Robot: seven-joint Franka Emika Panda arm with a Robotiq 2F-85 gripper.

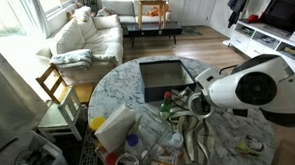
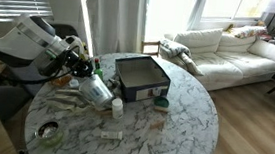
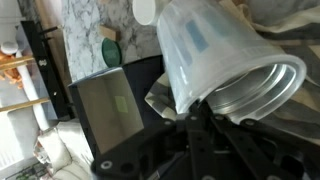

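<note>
Plastic cup (image 3: 215, 60) fills wrist view, lifted off table, tipped, mouth toward camera. Gripper (image 2: 83, 67) jaws closed tight, apparently pinching cup by rim, hence tilt. Beyond: green lid (image 3: 110, 52), black tray (image 2: 142, 77) mid-table, marble table (image 2: 177, 136), sofa (image 2: 230, 50) far back.

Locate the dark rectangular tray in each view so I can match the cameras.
Exterior view: dark rectangular tray, centre of the picture, on the far part of the table.
Exterior view: tray, centre, just right of the arm.
Wrist view: tray, lower left, left of the clear plastic cup.
Shared landmark: the round white marble table it sits on.
</note>
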